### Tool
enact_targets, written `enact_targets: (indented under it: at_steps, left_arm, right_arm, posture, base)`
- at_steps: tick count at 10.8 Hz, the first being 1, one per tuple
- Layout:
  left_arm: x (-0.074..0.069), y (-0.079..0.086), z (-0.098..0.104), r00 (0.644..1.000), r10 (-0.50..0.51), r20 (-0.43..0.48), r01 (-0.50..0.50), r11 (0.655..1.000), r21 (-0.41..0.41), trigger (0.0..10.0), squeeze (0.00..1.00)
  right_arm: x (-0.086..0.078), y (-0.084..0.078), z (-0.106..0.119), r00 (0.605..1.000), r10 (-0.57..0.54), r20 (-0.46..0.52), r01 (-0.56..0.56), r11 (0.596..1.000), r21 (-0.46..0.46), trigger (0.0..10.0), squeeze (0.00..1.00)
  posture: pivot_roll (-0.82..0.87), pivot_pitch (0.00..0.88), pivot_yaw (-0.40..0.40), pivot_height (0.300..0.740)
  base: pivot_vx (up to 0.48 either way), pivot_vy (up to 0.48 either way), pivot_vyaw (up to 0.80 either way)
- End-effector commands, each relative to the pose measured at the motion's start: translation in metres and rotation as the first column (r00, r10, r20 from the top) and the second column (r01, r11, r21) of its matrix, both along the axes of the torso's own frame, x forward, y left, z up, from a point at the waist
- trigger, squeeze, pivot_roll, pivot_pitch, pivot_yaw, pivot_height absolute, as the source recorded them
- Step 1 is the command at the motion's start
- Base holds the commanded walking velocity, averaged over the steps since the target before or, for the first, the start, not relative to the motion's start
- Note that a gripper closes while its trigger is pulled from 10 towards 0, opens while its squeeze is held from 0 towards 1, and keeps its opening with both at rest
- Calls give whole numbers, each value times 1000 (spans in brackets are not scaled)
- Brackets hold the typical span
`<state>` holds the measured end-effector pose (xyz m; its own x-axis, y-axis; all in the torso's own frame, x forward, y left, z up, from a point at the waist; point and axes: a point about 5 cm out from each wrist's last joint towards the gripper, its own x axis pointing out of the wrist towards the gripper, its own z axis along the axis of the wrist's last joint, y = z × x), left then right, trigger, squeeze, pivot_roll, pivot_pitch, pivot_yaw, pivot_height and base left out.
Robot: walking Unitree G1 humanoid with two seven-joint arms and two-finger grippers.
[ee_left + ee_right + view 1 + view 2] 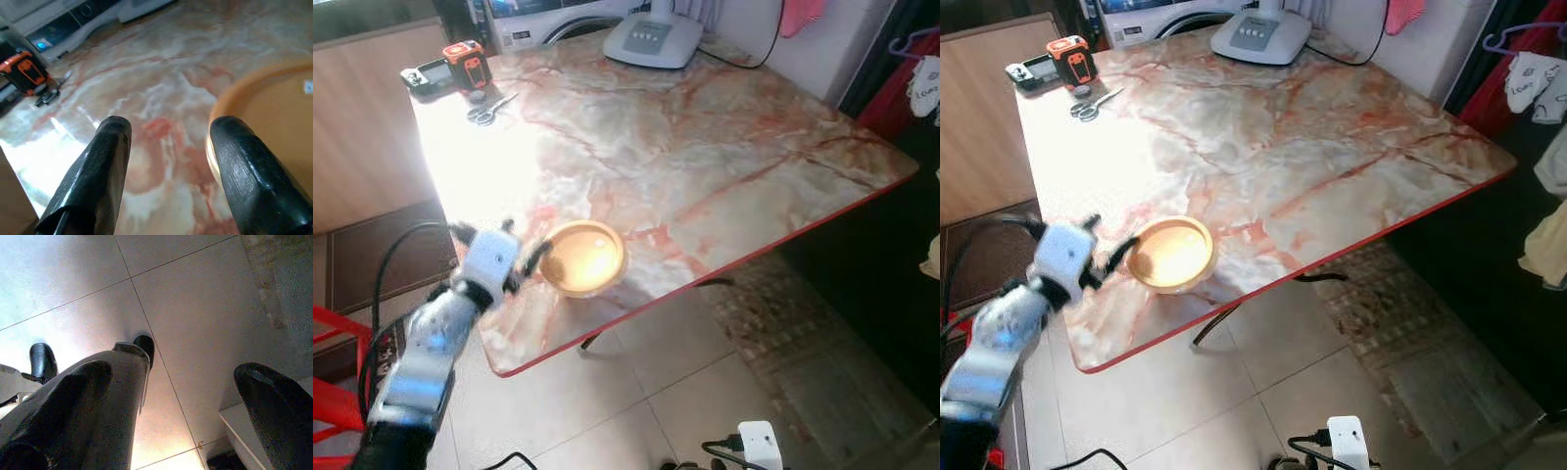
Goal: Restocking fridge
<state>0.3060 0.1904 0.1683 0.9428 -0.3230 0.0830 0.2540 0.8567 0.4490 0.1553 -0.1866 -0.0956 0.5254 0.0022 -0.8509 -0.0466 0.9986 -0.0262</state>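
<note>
Hanging low, my right claw (195,396) points at the pale tiled floor (205,308), fingers spread wide and empty, a white box corner (244,428) just beside one fingertip. My left claw (499,250) sits at the near edge of the surface (705,147), at about 8 o'clock from its middle, fingers parted wide and gripping nothing. In the wrist view one black finger (244,166) lies over or touches the rim of the shallow round bowl (584,257); I cannot tell which. The other hovers over bare marble. The bowl is smooth, tan-orange, and stands close to the red-trimmed near edge. The surface is glossy marble-patterned, cream with reddish veins, with broad open room beyond the bowl toward 12 o'clock. At the far corner, around 11 o'clock, lie scissors (489,110) and an orange-black tape measure (468,61); a white appliance (653,39) stands at the far edge.
</note>
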Motion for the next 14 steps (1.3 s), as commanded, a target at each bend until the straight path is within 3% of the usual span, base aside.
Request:
enact_targets:
  at_steps: [1, 2, 3, 4, 5, 7, 8, 9, 11, 12, 14]
  left_arm:
    - [1, -1, 6, 999, 5, 34, -3, 999, -45, 10000, 0]
    - [-3, -10, 12, 998, -46, 40, 53, 983, -176, 10000, 0]
    - [-6, -13, 13, 998, -67, -7, 58, 908, -415, 10000, 0]
    - [-8, -12, 14, 996, -79, -40, 36, 778, -627, 10000, 0]
    - [-9, -7, 15, 996, -77, -48, 22, 718, -695, 10000, 0]
    - [-15, 8, 14, 996, -52, -79, -19, 711, -703, 10000, 0]
    - [-17, 11, 9, 991, -69, -116, -32, 712, -702, 10000, 686]
    - [-19, 12, 1, 984, -86, -156, -47, 719, -694, 10000, 1000]
    - [-18, 12, -6, 980, -77, -182, -76, 703, -708, 10000, 1000]
    - [-15, 8, -2, 981, -101, -168, -59, 666, -744, 10000, 1000]
    - [-10, 5, -5, 976, -119, -183, -67, 636, -768, 10000, 1000]
  right_arm:
    - [-17, 0, -7, 998, -4, -62, 4, 1000, 0, 10000, 0]
    - [-16, 0, -6, 998, -6, -60, 6, 1000, 0, 10000, 0]
    - [-16, -1, -6, 998, -7, -59, 7, 1000, -1, 10000, 0]
    - [-16, -1, -6, 998, -6, -59, 6, 1000, -1, 10000, 0]
    - [-15, -1, -6, 998, -5, -59, 5, 1000, -1, 10000, 0]
    - [-15, -1, -6, 998, -3, -59, 3, 1000, -2, 10000, 0]
    - [-15, -1, -6, 998, -2, -58, 2, 1000, -2, 10000, 0]
    - [-14, -1, -6, 998, -3, -58, 3, 1000, -1, 10000, 0]
    - [-15, -1, -6, 998, -4, -58, 4, 1000, -1, 10000, 0]
    - [-15, -2, -6, 998, -5, -58, 5, 1000, -3, 10000, 0]
    - [-15, -2, -6, 998, -4, -59, 4, 1000, -3, 10000, 0]
  posture:
    - [-131, 173, -10, 740]
    - [-130, 177, -12, 740]
    - [-130, 180, -14, 740]
    - [-129, 181, -16, 740]
    - [-128, 183, -17, 740]
    - [-121, 184, -17, 740]
    - [-121, 185, -17, 740]
    - [-122, 184, -18, 740]
    - [-127, 186, -20, 740]
    - [-128, 186, -21, 740]
    - [-132, 187, -21, 740]
  base:
    - [0, 0, 0]
    - [0, 0, 0]
    - [0, 0, 0]
    - [0, 0, 0]
    - [0, 0, 0]
    - [0, 0, 0]
    - [0, 0, 0]
    - [0, 0, 0]
    - [0, 0, 0]
    - [0, 0, 0]
    - [0, 0, 0]
